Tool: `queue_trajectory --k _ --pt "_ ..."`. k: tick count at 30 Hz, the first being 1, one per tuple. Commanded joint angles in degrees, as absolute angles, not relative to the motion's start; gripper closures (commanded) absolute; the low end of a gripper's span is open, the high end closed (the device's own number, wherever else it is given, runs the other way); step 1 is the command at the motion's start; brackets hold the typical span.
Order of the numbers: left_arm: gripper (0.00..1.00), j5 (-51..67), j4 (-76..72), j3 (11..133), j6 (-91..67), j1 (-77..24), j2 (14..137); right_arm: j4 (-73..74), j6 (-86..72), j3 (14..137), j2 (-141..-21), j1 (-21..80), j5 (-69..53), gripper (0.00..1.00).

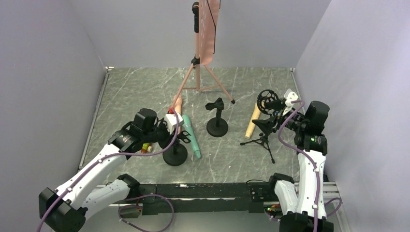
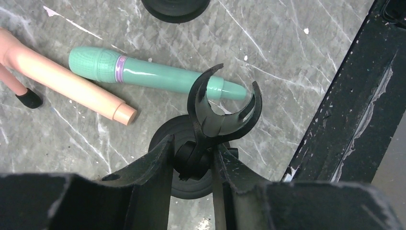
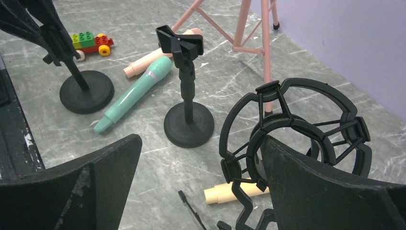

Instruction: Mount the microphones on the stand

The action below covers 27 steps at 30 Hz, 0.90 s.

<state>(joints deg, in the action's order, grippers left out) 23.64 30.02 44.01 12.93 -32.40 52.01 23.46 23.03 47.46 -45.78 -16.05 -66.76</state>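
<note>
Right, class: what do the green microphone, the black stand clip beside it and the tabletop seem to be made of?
Green microphone: plastic, glossy body with highlights, duller textured head. Stand clip: probably moulded plastic, matte black, thin prongs. Tabletop: grey marble pattern with white veins; stone or printed laminate, cannot tell.

On the worktop point(image 1: 145, 96), the left stand point(image 1: 175, 153) sits nearest the front. The middle stand point(image 1: 217, 126) is behind it to the right, and the tripod stand point(image 1: 263, 137) is farther right. The nearer microphone point(image 1: 191, 136) and the farther microphone point(image 1: 177, 104) lie between the left and middle stands. The third microphone point(image 1: 252, 123) lies just beside the tripod stand. A music stand point(image 1: 205, 29) stands at rear centre. A toy car point(image 1: 146, 148) lies left of the left stand.
</note>
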Motion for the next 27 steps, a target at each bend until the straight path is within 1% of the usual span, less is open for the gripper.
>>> queue_trajectory --k 1,2,3,4,5,9,14,16,19,22,27 --pt "0.74 20.5 26.3 44.6 12.7 -32.6 51.0 28.7 22.8 45.6 -47.2 -16.0 -67.8 0.00" --pt "0.52 20.2 27.2 45.0 12.2 -32.6 51.2 28.7 22.8 45.5 -47.2 -16.0 -67.8 0.00" --pt "0.16 20.2 28.1 45.4 12.2 -32.6 51.5 28.7 22.8 45.4 -47.2 -15.9 -67.8 0.00" --pt "0.03 20.4 28.4 45.4 12.2 -32.6 51.5 28.7 22.8 45.4 -47.3 -16.0 -67.9 0.00" --pt "0.01 20.3 28.5 45.3 12.1 -32.6 51.4 28.7 22.8 45.4 -47.3 -16.0 -67.9 0.00" --pt "0.01 18.0 27.6 45.3 10.9 -32.6 48.1 29.3 23.6 45.4 -47.3 -16.0 -68.2 0.00" --pt "0.01 12.6 25.1 46.4 9.4 -32.5 38.6 34.5 29.9 47.0 -47.3 -16.0 -69.3 0.00" --pt "0.01 10.1 24.4 46.5 8.9 -32.5 34.3 37.8 33.0 49.2 -48.0 -16.1 -69.6 0.00" --pt "0.01 7.7 23.6 45.9 7.8 -32.5 28.6 47.6 41.1 54.3 -49.8 -16.1 -69.7 0.00" --pt "0.01 6.3 23.7 44.7 6.8 -32.5 25.0 54.3 44.7 60.9 -51.7 -15.9 -67.9 0.00" --pt "0.01 0.7 23.2 40.5 5.9 -32.5 22.8 58.0 42.2 70.8 -55.5 -15.4 -65.2 0.00"
